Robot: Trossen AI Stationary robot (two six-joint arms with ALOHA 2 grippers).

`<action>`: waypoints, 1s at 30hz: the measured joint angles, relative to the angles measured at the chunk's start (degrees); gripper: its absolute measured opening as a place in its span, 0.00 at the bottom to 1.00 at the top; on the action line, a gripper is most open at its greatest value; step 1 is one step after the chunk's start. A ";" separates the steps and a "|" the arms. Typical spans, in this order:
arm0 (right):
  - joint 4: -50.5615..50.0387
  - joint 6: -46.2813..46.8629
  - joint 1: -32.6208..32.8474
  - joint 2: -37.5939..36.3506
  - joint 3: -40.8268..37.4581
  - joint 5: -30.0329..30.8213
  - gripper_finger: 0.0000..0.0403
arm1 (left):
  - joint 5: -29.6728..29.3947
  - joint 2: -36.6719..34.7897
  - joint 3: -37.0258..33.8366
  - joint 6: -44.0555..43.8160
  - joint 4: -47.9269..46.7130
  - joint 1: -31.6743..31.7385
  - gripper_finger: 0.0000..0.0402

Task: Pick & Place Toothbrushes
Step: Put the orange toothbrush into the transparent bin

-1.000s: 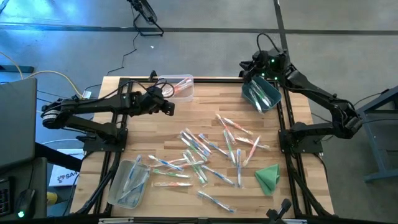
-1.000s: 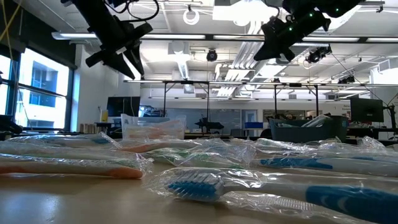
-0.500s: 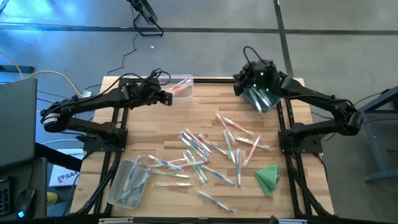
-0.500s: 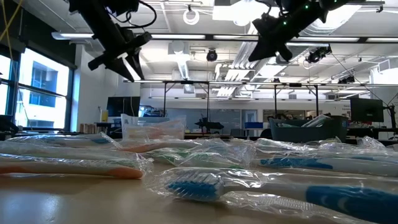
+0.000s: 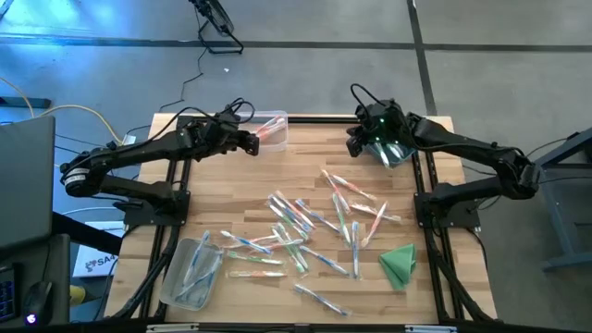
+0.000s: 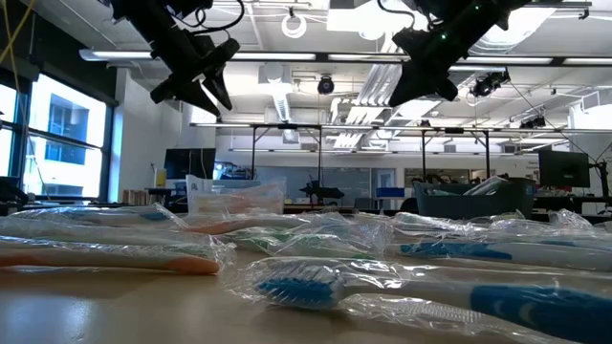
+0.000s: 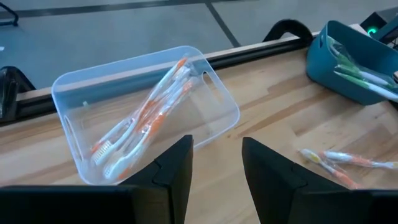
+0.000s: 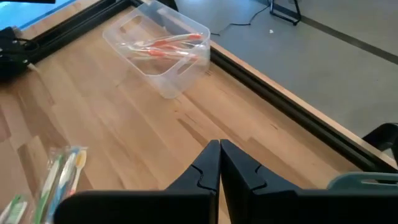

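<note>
currently, far left front: clear bin (image 5: 191, 270) with a few blue brushes. left gripper (image 7: 214, 163) hangs above the back-left clear tub (image 7: 143, 112) of orange brushes, fingers parted, nothing between them. mid-table: the toothbrushes (image 5: 305, 225) lie loose in crinkly wrappers, crossing and touching. right gripper (image 8: 219, 163) clenched tight on nothing, raised beside the teal bin (image 5: 396, 148) at back right, which holds green ones. green cloth (image 5: 400, 262) front right. risk, my guess: wrappers overlap, so a pinch may lift two brushes at once or slip off the film; sorting by colour could go wrong in that tangle
</note>
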 joint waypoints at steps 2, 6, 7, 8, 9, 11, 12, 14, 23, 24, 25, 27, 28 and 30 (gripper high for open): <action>0.00 0.00 0.21 0.00 0.00 -0.05 0.01 | 0.06 0.00 0.00 0.00 -0.02 0.00 0.34; -0.14 0.00 0.41 0.00 0.00 -0.12 0.01 | 0.08 0.00 0.00 -0.06 -0.03 0.00 0.34; -0.28 0.00 0.41 0.00 0.00 -0.21 0.01 | 0.08 0.00 0.00 -0.15 -0.02 0.00 0.34; -0.45 0.01 0.41 0.00 0.00 -0.22 0.01 | 0.11 0.00 0.00 -0.15 -0.02 0.00 0.34; -0.80 0.01 0.38 0.00 0.00 -0.18 0.01 | 0.11 0.00 0.00 -0.15 -0.02 0.00 0.34; -2.15 0.00 0.37 0.00 0.00 -0.11 0.01 | 0.11 0.00 0.00 -0.18 -0.02 0.00 0.34; -2.71 0.02 0.37 0.00 0.00 -0.10 0.01 | 0.11 0.00 0.00 -0.18 -0.02 0.00 0.34; -4.24 -0.16 0.37 0.00 0.00 0.04 0.01 | 0.13 0.00 0.00 -0.18 -0.04 0.00 0.34; -9.94 -0.02 0.35 0.02 0.00 5.20 0.08 | 0.20 0.00 0.00 -0.68 -0.02 0.00 0.34; -10.44 0.00 0.37 0.22 0.00 5.18 0.11 | 0.19 0.00 0.00 -0.85 -0.02 0.00 0.34; -10.80 0.00 0.41 0.53 0.00 5.06 0.14 | 0.20 0.00 0.00 -0.85 -0.02 0.00 0.34; -11.62 0.02 0.41 1.57 0.00 4.26 0.20 | 0.20 0.00 0.00 -0.82 -0.02 0.00 0.34; -12.03 -0.01 0.44 2.21 0.00 3.94 0.23 | 0.20 0.00 0.00 -0.81 -0.02 0.00 0.34; -12.31 -0.14 0.72 3.81 0.00 1.71 0.26 | 0.19 0.00 0.00 -0.79 -0.04 0.00 0.34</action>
